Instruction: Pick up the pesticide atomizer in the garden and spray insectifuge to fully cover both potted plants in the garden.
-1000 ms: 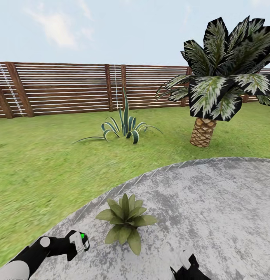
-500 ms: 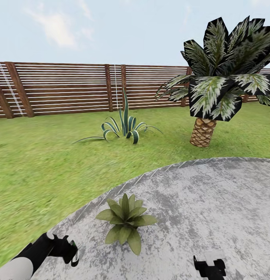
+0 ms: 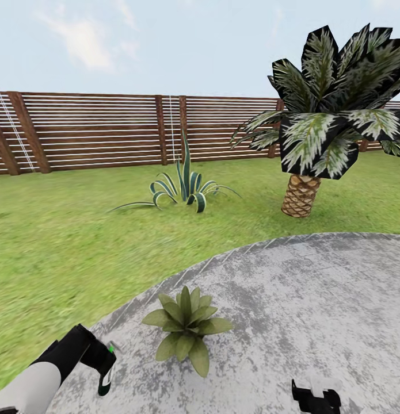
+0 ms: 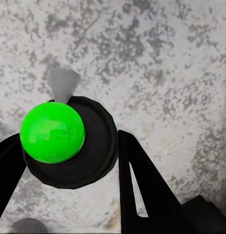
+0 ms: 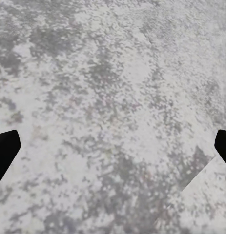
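One potted plant point(image 3: 186, 328) sits just right of the left claw point(image 4: 69, 156), which clamps the atomizer point(image 4: 69, 144) over mottled paving point(image 3: 315, 299); right claw point(image 5: 113, 151) gapes wide.

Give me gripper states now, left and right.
Left gripper: closed on the atomizer, green cap visible.
Right gripper: open, empty, over the grey paving.

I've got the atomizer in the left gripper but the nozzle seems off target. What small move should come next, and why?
Probably swing the left gripper right and turn the wrist toward the potted plant. In the left wrist view the atomizer sits between the fingers, its grey nozzle facing bare paving, so spraying now would likely miss the leaves.
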`<state>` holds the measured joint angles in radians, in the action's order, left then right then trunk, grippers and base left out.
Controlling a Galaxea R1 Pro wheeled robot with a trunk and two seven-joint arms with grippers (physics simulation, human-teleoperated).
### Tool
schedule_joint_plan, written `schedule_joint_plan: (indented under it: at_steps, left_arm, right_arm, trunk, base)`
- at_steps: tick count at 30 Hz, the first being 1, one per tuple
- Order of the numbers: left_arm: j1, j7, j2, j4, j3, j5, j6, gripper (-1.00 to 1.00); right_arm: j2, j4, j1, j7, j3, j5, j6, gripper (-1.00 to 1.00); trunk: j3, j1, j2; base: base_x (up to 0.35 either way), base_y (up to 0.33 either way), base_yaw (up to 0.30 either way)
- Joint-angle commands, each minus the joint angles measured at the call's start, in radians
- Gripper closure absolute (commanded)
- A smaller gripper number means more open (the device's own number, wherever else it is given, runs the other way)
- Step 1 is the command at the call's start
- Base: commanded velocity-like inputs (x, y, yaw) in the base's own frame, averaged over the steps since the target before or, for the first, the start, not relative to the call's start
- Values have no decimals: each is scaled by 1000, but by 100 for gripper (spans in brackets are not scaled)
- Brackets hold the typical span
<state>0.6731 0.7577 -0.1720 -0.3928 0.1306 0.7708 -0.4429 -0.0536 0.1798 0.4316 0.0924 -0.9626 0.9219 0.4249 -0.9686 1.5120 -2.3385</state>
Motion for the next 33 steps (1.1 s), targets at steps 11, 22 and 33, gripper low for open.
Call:
schedule_joint_plan:
  at_steps: [11, 22, 33]
  left_arm:
    - [2, 82, 14, -32, 3, 18, -118, 100]
    - [62, 292, 19, -35, -53, 160, -140, 100]
    - [106, 336, 8, -34, -87, 189, -190, 100]
  right_arm:
    - [-1, -2, 1, 6, -8, 11, 5, -100]
    - [-1, -2, 1, 5, -8, 11, 5, -100]
    - [-5, 0, 1, 1, -8, 12, 5, -100]
  trunk:
    - [-1, 0, 0]
    - [-1, 0, 0]
    - [-1, 0, 0]
  base:
    - [88, 69, 0]
    - [80, 77, -163]
    - [36, 13, -2]
